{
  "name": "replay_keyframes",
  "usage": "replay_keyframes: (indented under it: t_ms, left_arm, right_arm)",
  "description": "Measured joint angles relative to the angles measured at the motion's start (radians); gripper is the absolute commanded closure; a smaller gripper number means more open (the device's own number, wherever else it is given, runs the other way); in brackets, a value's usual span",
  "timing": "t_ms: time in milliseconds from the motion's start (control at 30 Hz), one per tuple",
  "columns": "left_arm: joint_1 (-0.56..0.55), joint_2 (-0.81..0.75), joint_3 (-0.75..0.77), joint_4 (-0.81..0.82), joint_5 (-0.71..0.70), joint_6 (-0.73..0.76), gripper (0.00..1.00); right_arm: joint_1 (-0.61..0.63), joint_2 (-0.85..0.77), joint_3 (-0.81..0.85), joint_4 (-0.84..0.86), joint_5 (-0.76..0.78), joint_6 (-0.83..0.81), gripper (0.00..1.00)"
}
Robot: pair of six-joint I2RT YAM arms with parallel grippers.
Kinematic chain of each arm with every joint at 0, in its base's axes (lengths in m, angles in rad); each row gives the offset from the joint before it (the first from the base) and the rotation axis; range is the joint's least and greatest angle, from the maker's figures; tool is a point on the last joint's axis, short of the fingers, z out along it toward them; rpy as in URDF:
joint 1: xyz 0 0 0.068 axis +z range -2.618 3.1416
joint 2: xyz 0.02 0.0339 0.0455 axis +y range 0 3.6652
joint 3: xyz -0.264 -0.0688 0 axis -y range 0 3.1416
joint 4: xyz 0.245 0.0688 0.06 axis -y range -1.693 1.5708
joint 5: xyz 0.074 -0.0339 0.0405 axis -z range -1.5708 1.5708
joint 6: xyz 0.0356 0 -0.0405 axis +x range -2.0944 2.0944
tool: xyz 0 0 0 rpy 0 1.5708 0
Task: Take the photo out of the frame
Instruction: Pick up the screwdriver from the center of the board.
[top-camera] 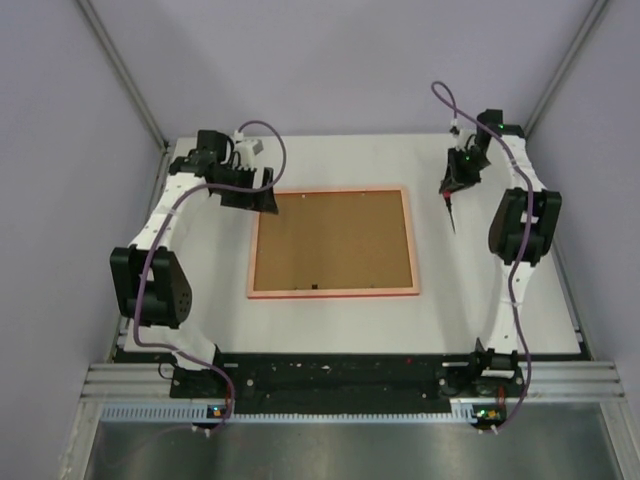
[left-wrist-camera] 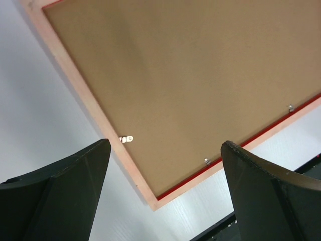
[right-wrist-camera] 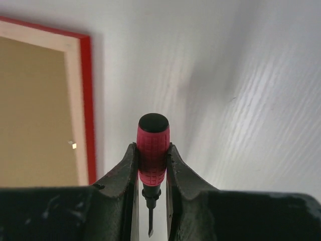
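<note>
Frame (top-camera: 330, 293) lies face down mid-table (top-camera: 330, 335), pale rim up, brown backing board (top-camera: 332, 240) filling it with small metal tabs (left-wrist-camera: 126, 139) along the edge; photo hidden under the board. Left gripper (top-camera: 262, 200) hangs over the frame's far-left corner, jaws wide apart, holding nothing. Right gripper (right-wrist-camera: 151, 150) is off to the frame's right, above bare table, clamped on the red handle of a screwdriver (right-wrist-camera: 153, 143), tip pointing down.
</note>
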Motion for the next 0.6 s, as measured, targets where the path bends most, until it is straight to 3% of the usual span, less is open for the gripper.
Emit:
replay_keyframes:
  t_ms: [167, 367, 600]
  left_arm:
    - [-0.069, 0.001, 0.075, 0.003, 0.055, 0.000, 0.02]
    - [-0.164, 0.026, 0.178, 0.035, 0.107, -0.010, 0.02]
    - [-0.261, 0.123, 0.286, 0.068, 0.153, -0.042, 0.02]
  right_arm:
    - [0.013, -0.228, -0.102, 0.080, -0.169, 0.120, 1.00]
    - [0.060, -0.524, -0.316, 0.312, -0.323, 0.319, 1.00]
    - [0.160, -0.624, -0.498, 0.600, -0.433, 0.528, 1.00]
